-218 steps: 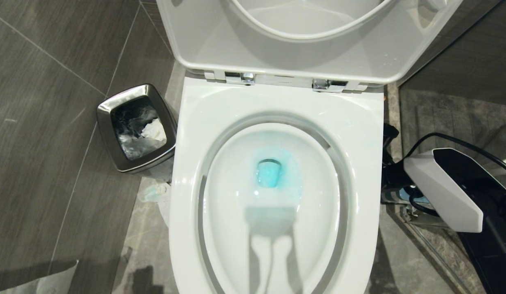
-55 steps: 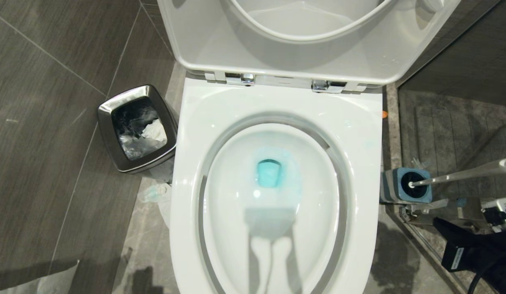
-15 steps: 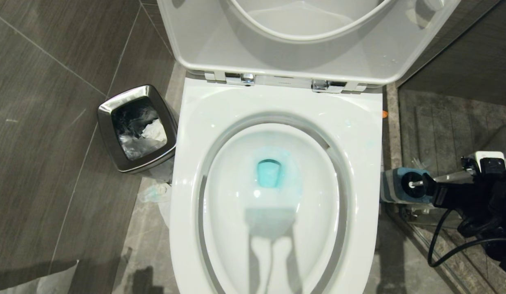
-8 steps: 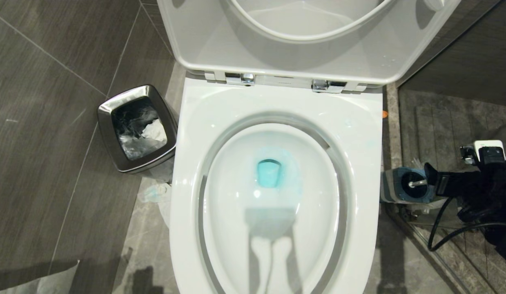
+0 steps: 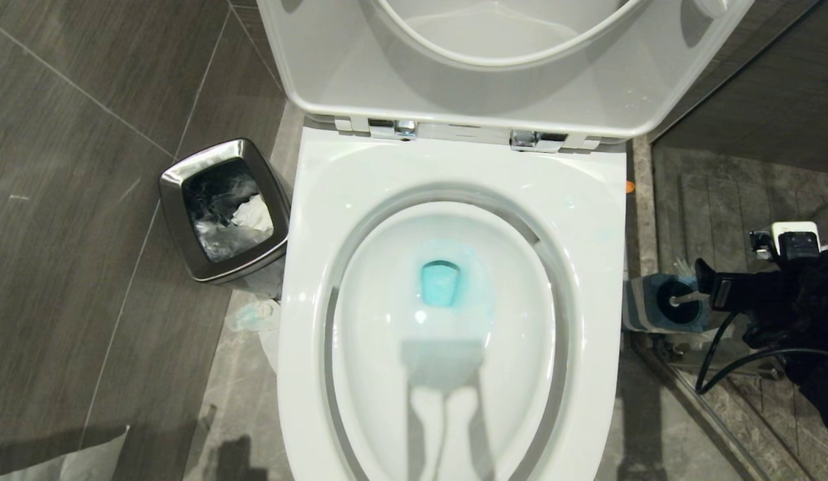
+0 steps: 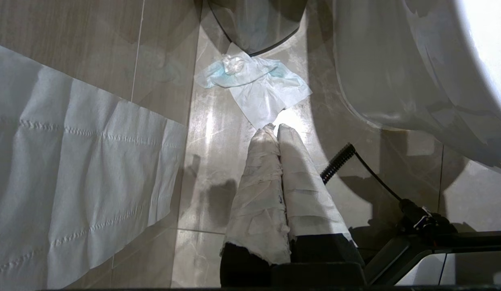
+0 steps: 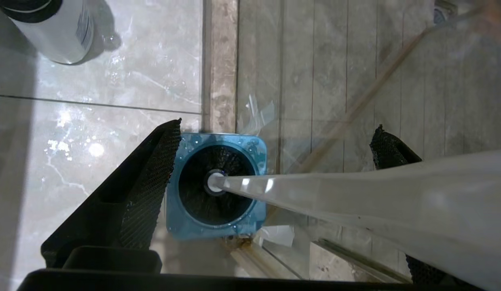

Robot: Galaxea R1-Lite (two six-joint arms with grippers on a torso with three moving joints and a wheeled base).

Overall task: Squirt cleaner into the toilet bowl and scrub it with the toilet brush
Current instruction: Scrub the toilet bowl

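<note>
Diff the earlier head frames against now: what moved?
The right gripper moved right, away from the toilet, and now straddles, open, the whitish-grey toilet brush handle in its square blue-topped holder. No grasp yet. White toilet bowl, turquoise water, steel bin unchanged.

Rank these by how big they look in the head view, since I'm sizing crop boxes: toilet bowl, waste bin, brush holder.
Largest to smallest as they look in the head view:
1. toilet bowl, by far the largest
2. waste bin, clearly smaller
3. brush holder, smallest, though the right gripper covers its far side
</note>
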